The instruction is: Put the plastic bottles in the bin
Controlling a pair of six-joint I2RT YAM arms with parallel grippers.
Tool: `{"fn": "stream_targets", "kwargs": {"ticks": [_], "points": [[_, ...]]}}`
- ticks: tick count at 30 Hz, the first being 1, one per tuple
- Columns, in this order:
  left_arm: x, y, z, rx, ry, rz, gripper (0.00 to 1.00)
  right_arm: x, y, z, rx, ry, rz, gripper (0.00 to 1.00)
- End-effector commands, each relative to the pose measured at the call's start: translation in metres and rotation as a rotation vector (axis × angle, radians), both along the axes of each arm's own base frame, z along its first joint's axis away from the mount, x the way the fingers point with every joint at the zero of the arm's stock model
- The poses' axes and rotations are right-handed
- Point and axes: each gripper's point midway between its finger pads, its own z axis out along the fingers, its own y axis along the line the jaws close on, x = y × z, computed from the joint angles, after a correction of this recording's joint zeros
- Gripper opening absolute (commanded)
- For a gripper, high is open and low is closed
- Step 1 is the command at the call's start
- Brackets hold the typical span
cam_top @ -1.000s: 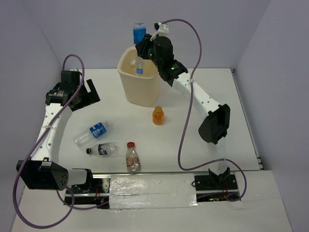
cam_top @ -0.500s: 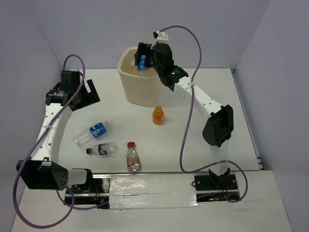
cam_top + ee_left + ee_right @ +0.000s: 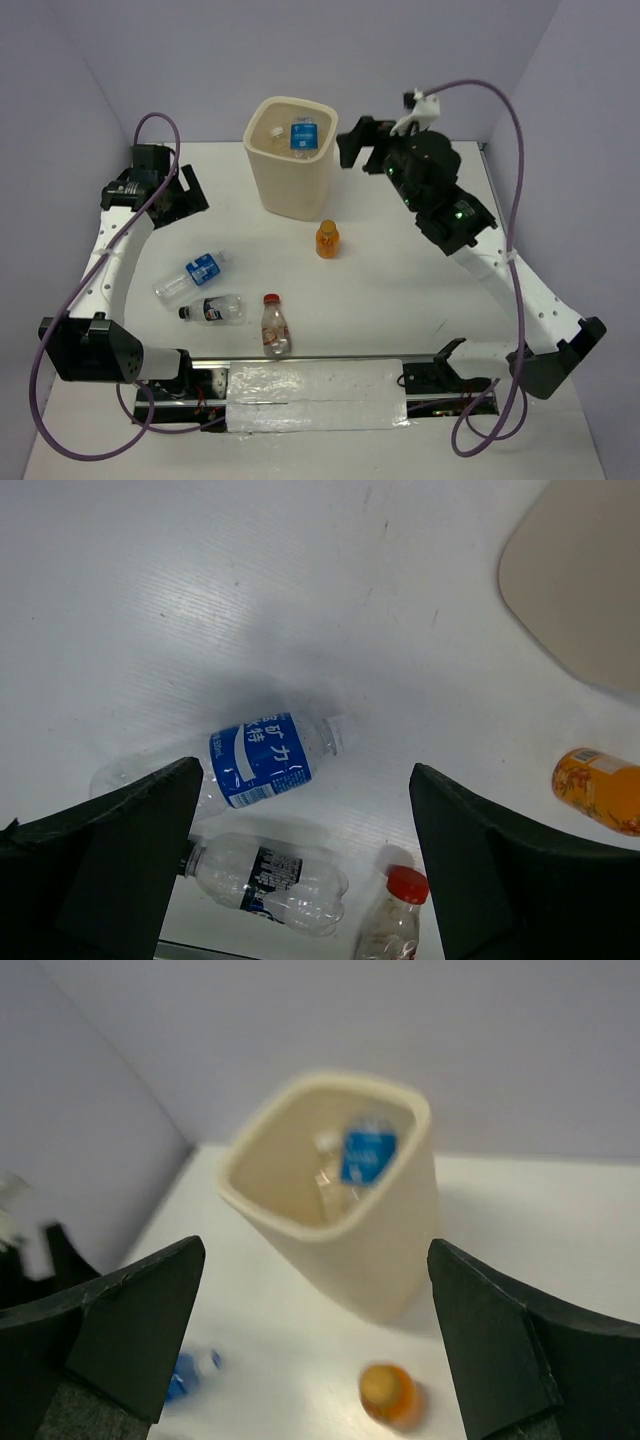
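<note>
Right fingers (image 3: pixel 350 146) spread empty and pull back, blue-label bottle (image 3: pixel 303 135) now lies in the bin (image 3: pixel 290 195); left fingers (image 3: pixel 184 192) gape, four bottles to go.

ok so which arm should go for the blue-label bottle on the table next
Left. The left end effector is open, with the blue-label bottle framed between its fingers in the wrist view. The right end effector is up by the bin, farther off.

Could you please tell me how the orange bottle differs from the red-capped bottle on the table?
The orange bottle stands upright; the red-capped bottle lies on its side. The orange one is orange throughout and nearer the bin; the red-capped one is clear. Both rest on the table, ungripped.
</note>
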Motion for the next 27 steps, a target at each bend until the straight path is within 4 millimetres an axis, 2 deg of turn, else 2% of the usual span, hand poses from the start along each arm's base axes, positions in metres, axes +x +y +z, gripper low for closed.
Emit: {"fn": "stream_targets", "kwargs": {"ticks": [1, 3, 4, 7, 11, 14, 17, 21, 23, 27], "points": [[0.009, 0.001, 0.009, -0.009, -0.048, 0.027, 0.98, 0.0, -0.001, -0.143, -0.163, 0.346, -0.045, 1.0], [0.008, 0.0, 0.008, -0.018, -0.043, 0.031, 0.98, -0.009, 0.001, -0.159, -0.171, 0.385, -0.019, 1.0], [0.008, -0.001, 0.009, -0.024, -0.046, 0.029, 0.98, -0.014, 0.002, -0.179, -0.195, 0.42, -0.002, 1.0], [0.006, -0.003, 0.011, -0.033, -0.055, 0.024, 0.98, -0.025, 0.007, -0.211, -0.264, 0.494, 0.069, 1.0], [0.003, -0.003, 0.006, -0.035, -0.046, 0.022, 0.98, -0.03, 0.018, -0.254, -0.381, 0.598, 0.156, 1.0], [0.002, -0.005, 0.003, -0.046, -0.039, 0.021, 0.98, -0.027, 0.027, -0.273, -0.396, 0.644, 0.183, 1.0], [0.003, -0.007, 0.003, -0.056, -0.038, 0.016, 0.98, -0.023, 0.037, -0.284, -0.396, 0.67, 0.201, 1.0], [0.005, -0.007, 0.003, -0.053, -0.037, 0.015, 0.98, -0.008, 0.046, -0.285, -0.399, 0.666, 0.182, 1.0], [0.007, -0.007, 0.003, -0.055, -0.033, 0.012, 0.98, -0.001, 0.046, -0.293, -0.417, 0.676, 0.152, 1.0], [0.009, -0.008, 0.003, -0.057, -0.033, 0.005, 0.98, 0.014, 0.047, -0.295, -0.436, 0.681, 0.103, 0.98]]}}
